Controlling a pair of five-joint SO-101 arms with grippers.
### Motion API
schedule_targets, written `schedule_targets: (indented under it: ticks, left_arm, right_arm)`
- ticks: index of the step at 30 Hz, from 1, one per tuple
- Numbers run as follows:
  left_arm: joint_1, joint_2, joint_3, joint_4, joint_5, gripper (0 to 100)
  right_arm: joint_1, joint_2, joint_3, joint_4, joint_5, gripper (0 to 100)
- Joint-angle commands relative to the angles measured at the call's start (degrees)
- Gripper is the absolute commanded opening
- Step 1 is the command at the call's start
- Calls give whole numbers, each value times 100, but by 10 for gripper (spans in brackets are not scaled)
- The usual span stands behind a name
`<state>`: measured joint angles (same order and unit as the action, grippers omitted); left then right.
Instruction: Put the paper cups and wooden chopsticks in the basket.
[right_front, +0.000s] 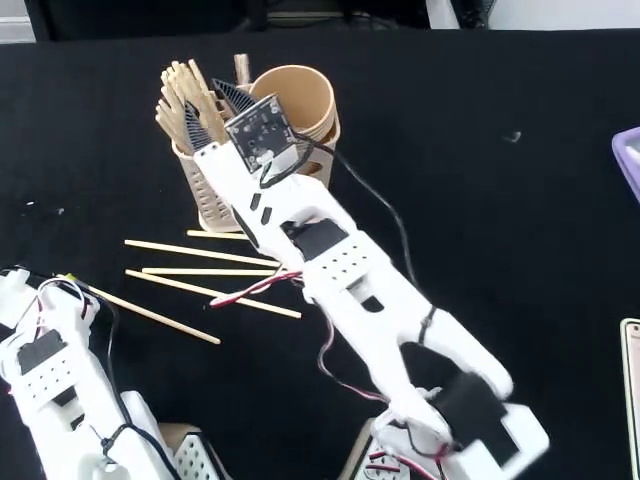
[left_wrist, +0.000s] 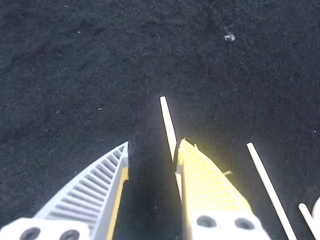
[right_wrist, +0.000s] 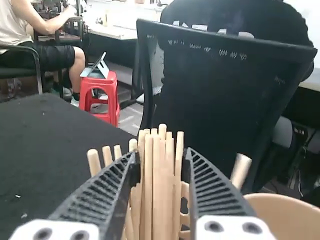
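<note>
Across the black table (right_front: 500, 250), the right arm (right_front: 340, 270) stretches to the white lattice basket (right_front: 210, 195), which stands upright at the far side holding stacked tan paper cups (right_front: 295, 100) and a fan of pale wooden chopsticks (right_front: 180, 105). The right gripper (right_wrist: 161, 152) sits above the basket, its fingers opening around a bundle of those sticks. Nearer the arms, loose chopsticks (right_front: 200, 252) lie flat on the table, and the left gripper (left_wrist: 153, 143) hangs spread over one thin chopstick (left_wrist: 167, 120) that runs under its yellow finger.
</note>
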<state>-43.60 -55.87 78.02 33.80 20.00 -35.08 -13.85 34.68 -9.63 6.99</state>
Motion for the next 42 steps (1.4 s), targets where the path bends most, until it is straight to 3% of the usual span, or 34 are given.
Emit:
schedule_targets:
  ticks: [1,5,10,12,18,30,42]
  left_arm:
    - [-31,-97,-57,-114,35,159]
    - [-31,-97,-57,-114,35,159]
    - [-31,-97,-57,-114,35,159]
    - [-31,-97,-57,-114,35,159]
    - [-22,-97,-57,-114,35,159]
    - [-31,-97,-57,-114,35,159]
    - [-31,-97,-57,-114,35,159]
  right_arm:
    - [53,-1024,-4,659,-35,145]
    - [-211,-2281,374,2259,9,145]
    - [-466,-3662,1121,5020,18,145]
    - [-484,-3758,1675,5424,18,145]
    - [-492,-2853,2747,4888,703,149]
    - [-589,444,945,4870,1662,237]
    - [-703,1763,-48,4835,2857,237]
